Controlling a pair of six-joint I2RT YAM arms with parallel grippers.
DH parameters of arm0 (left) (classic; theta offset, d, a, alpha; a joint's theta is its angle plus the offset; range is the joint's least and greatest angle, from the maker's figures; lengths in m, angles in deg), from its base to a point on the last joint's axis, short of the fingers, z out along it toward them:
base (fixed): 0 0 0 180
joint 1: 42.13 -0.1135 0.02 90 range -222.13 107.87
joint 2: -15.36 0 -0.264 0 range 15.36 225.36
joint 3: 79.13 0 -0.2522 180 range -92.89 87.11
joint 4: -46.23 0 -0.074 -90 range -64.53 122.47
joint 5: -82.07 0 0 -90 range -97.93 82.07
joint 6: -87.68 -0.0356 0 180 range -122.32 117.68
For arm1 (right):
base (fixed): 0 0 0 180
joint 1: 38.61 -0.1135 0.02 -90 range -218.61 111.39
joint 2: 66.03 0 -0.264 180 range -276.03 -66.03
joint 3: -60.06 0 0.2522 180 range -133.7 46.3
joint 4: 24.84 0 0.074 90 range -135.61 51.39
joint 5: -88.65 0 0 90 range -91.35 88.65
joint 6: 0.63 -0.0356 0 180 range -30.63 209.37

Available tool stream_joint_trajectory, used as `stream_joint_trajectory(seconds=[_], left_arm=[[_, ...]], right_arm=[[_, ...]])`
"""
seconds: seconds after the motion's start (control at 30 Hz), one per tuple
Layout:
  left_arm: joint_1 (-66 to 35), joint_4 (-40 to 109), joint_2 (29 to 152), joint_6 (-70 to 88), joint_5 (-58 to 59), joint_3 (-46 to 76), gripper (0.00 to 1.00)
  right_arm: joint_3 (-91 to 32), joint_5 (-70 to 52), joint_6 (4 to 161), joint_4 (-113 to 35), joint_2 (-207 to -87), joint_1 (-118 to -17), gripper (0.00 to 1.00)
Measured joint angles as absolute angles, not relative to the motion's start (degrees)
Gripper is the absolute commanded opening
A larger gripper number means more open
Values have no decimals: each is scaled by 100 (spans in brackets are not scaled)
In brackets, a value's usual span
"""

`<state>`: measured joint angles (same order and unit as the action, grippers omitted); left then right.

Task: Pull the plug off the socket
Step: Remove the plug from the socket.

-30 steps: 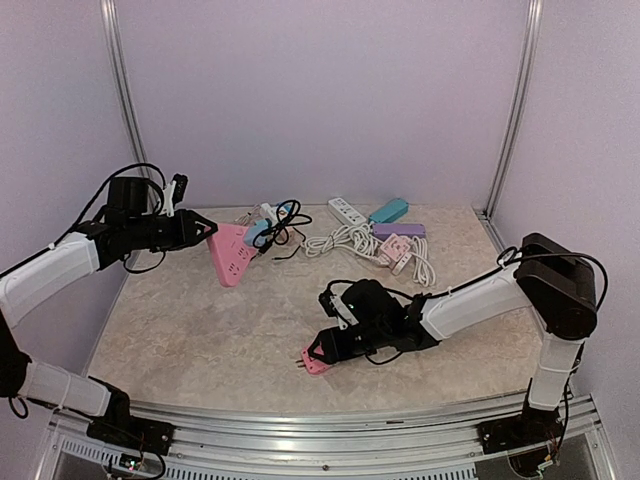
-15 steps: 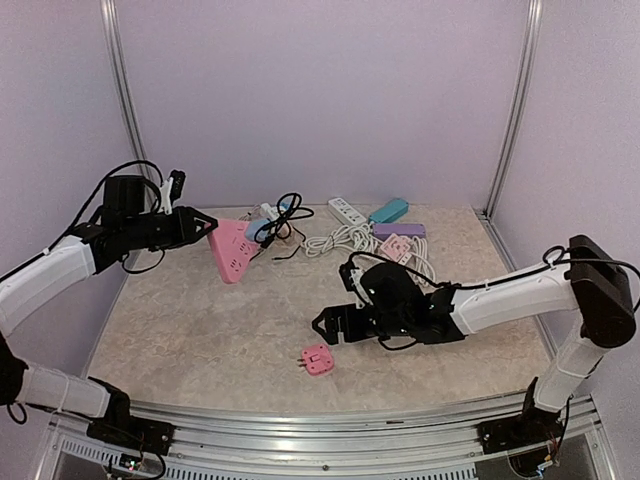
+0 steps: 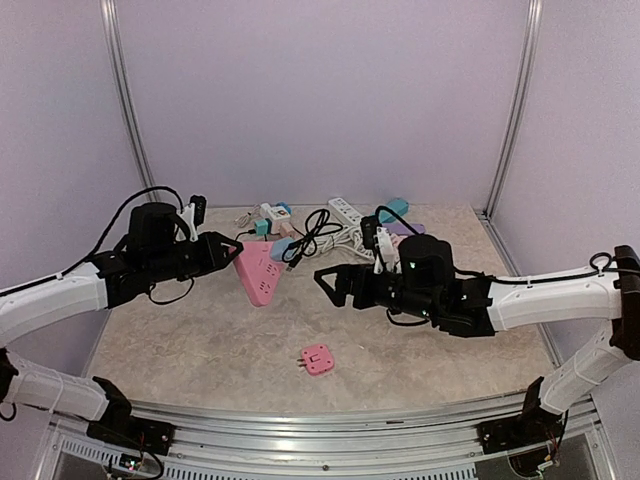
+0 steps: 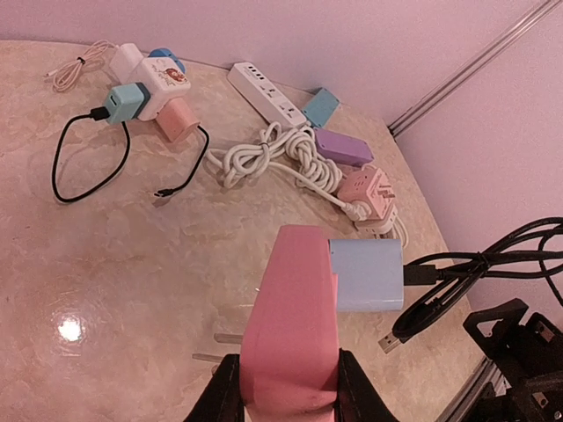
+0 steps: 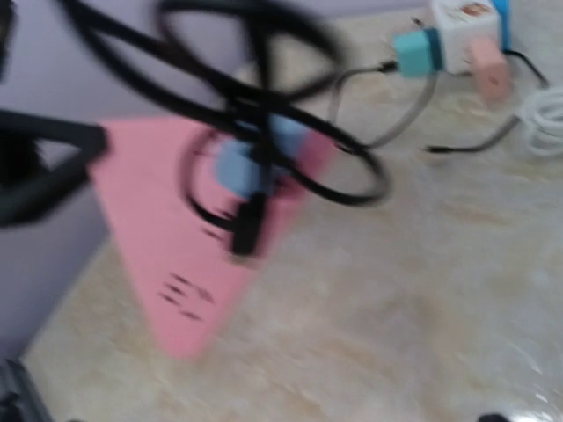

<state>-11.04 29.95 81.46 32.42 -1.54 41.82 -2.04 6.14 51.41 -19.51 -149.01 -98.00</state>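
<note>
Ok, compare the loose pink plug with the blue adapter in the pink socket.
The pink plug lies free on the table; the blue adapter sits in the pink socket held by the left gripper. The blue adapter has a black cable; the pink plug has none. Both are blocky.

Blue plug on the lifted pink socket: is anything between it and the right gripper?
Yes. In the right wrist view, loops of the black cable hang across the blue plug, in front of the open right gripper. Nothing else visible intervenes; the left gripper holds the pink socket.
</note>
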Motion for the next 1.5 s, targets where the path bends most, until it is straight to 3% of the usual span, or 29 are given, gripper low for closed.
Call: stream_joint_trajectory(seconds=[0.23, 0.9, 1.2, 1.5], left_arm=[[-630, 3445, 8524, 3810, -591, 4182, 24], [15, 3598, 8749, 4247, -1601, 4188, 24], [63, 3611, 8848, 4267, -1730, 4188, 24], [186, 3709, 8953, 4241, -1800, 4186, 24]], right_arm=[[-344, 312, 4840, -1337, -15157, -9815, 84], [-1006, 323, 3664, -1637, -16202, -9466, 65], [-1194, 253, 3550, -1597, -16392, -9387, 59], [-1474, 266, 3434, -1495, -16698, -9280, 61]])
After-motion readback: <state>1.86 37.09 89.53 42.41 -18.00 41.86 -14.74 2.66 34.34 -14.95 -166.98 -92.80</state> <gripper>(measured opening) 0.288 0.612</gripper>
